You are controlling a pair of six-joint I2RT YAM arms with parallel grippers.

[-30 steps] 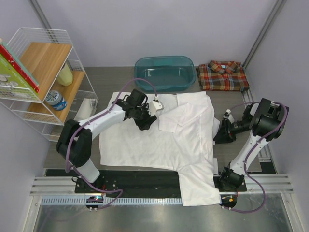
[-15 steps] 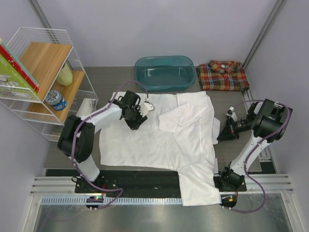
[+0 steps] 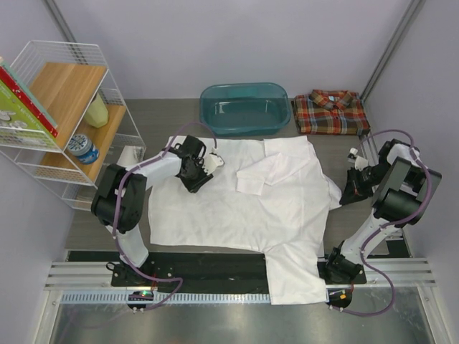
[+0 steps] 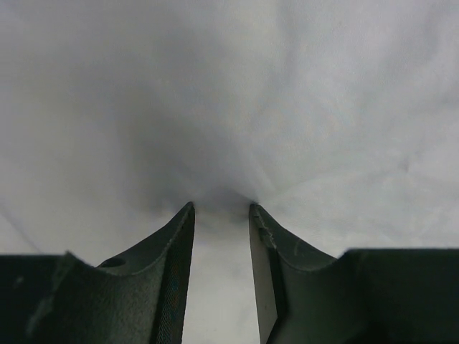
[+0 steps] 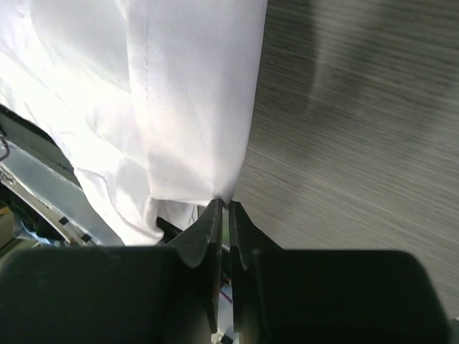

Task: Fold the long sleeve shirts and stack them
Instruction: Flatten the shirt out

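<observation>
Across the middle of the grey table (image 3: 154,122) the white shirt (image 3: 237,208) lies spread, one sleeve hanging over the near edge. At far right sits the folded plaid shirt (image 3: 330,112). On the white shirt's right edge the right gripper (image 5: 224,204) pinches the cloth. The left gripper (image 4: 221,208), fingers slightly parted, presses its far-left part.

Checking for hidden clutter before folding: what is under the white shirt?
The white shirt lies spread on the grey table, its near end draped over the black base rail. Anything else beneath it is covered and cannot be seen.
</observation>
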